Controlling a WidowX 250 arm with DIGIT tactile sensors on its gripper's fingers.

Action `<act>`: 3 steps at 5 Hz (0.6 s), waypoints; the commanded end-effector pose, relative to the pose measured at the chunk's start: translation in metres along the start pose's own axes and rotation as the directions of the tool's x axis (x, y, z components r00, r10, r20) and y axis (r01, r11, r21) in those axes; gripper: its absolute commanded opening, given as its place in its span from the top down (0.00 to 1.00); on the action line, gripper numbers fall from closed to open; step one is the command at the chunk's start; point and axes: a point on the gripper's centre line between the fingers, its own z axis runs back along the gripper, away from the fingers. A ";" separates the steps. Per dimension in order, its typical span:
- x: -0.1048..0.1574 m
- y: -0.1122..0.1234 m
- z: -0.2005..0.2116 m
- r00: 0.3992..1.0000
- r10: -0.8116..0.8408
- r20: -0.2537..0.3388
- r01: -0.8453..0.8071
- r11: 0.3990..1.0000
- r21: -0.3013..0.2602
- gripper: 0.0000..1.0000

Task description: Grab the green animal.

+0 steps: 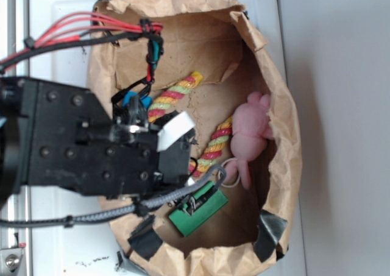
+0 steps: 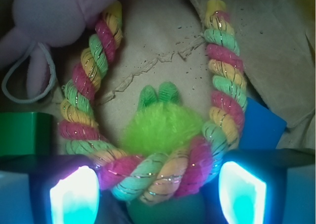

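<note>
Jaws parted wide — the black WidowX gripper [image 2: 158,194] shows its two pale glowing pads [image 2: 74,197] at seven and five o'clock in the wrist view, with nothing pinched between them. Across the gap lies the bottom bend of a thick twisted rope in pink, yellow and mint green [image 2: 148,177], looped into a U that climbs toward eleven and one o'clock. Nestled inside that loop, touching the rope's lower curve, sits the small fuzzy lime-green plush animal [image 2: 160,127], two stubby ribbed limbs poking up toward twelve. It is beyond the pads, not between them.

Outward from there, a flat dark-green rectangular block [image 2: 24,132] shows at nine o'clock, just outside the rope, and a soft pink plush animal [image 2: 54,16] fills the eleven o'clock corner with a thin white cord loop beside it. A blue object [image 2: 264,127] shows at three o'clock; I can't tell what it is.

From the exterior camera, the arm hangs over a crumpled brown paper bag [image 1: 283,130] — everything lies inside it, and the gripper hides the green animal.
</note>
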 end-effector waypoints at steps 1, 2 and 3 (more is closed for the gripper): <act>0.002 -0.009 0.009 1.000 -0.016 0.023 0.017 0.999 -0.029 0.00; -0.005 -0.004 0.019 0.999 -0.049 0.005 0.049 0.998 -0.049 0.00; -0.003 -0.003 0.026 0.999 -0.051 -0.014 0.050 0.997 -0.065 0.00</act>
